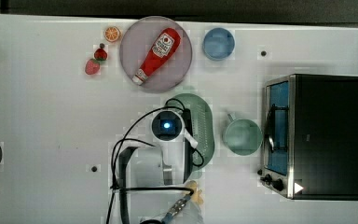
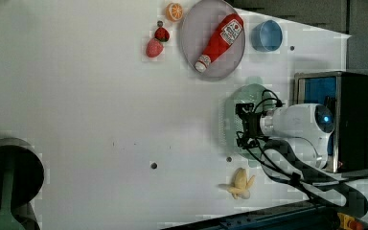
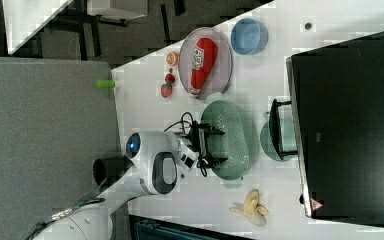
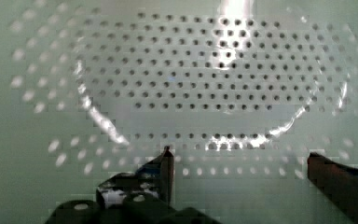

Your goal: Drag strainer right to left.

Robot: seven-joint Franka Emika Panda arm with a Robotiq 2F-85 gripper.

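Perforated strainer (image 4: 200, 88) floor lies close under the wrist view, with the tool (image 4: 240, 161) just above it, its two dark fingers (image 4: 167, 168) spread apart and holding nothing. On the white bench (image 1: 46, 116), the strainer (image 1: 205, 126) (pale green, oval) sits near the middle in the top view, between the grey plate (image 1: 130, 56) carrying a ketchup bottle (image 1: 158, 55) and a banana (image 3: 250, 206). At the top view's right, a green mug (image 1: 242, 136) stands just beside the strainer, before the toaster oven (image 1: 321, 135). A blue bowl (image 1: 218, 43) sits beyond.
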